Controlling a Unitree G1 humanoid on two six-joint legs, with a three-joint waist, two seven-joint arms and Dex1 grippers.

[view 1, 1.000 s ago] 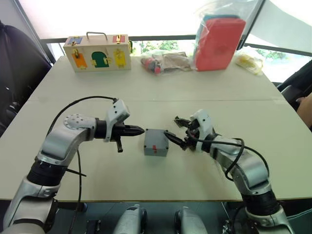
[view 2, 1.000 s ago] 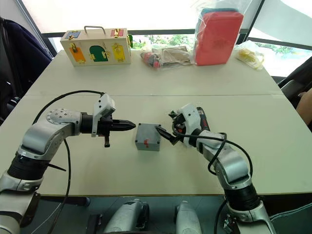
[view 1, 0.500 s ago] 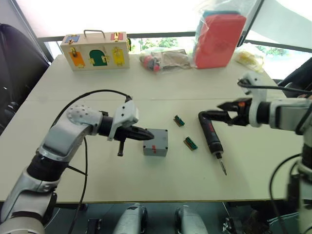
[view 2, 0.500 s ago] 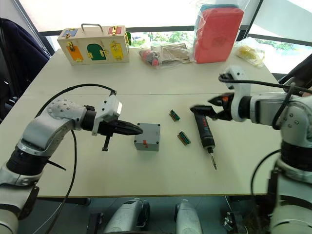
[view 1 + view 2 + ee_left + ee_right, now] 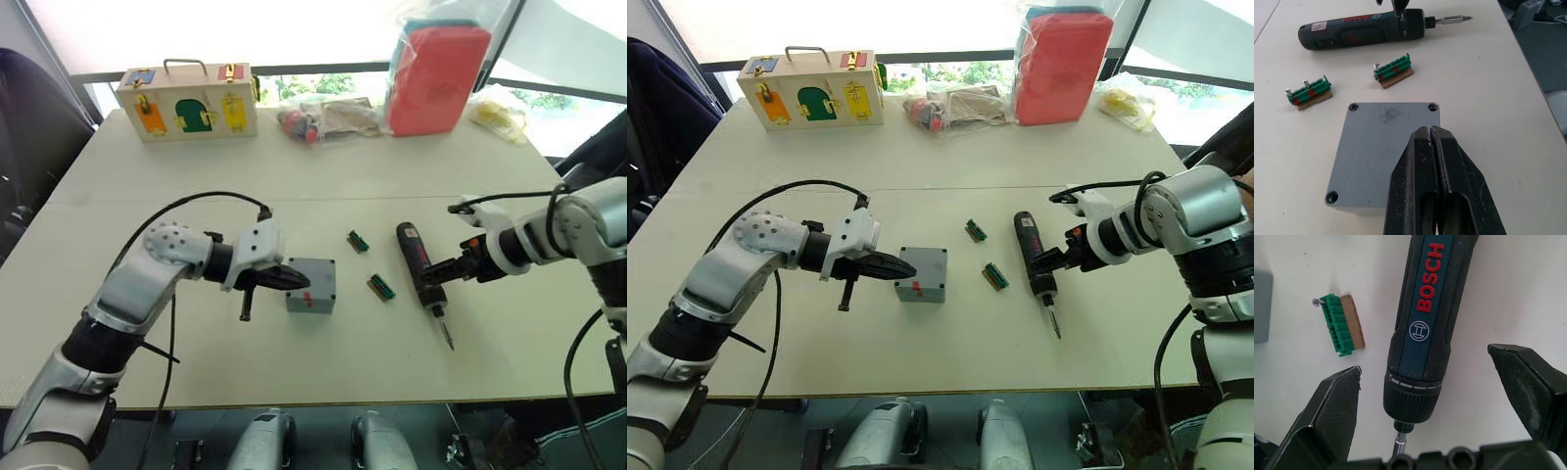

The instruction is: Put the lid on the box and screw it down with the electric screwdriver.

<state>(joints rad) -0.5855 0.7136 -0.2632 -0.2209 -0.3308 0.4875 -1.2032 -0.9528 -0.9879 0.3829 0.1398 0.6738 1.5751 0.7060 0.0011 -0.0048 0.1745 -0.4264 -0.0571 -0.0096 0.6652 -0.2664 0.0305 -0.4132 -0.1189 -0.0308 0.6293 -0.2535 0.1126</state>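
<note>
On the table centre: right gripper (image 5: 1422,396) spread wide around the long black stick-shaped electric screwdriver with red lettering (image 5: 1032,265), left gripper (image 5: 1431,139) pinched shut over the small square grey plastic box (image 5: 313,284).

Flat grey lid with corner screw holes (image 5: 1387,147) already sits on the box, so its inside is hidden; screws not driven, I'd judge. Screwdriver lies flat just right of two small green connector pieces (image 5: 381,286), not gripped. Risks: jaws sit low by the chuck, so a grab there may tip or roll the tool; the sweep may knock the connectors. Left fingertips pressing off-centre could skew the lid. Wooden box with coloured doors (image 5: 186,100) at the far edge is closed.
</note>
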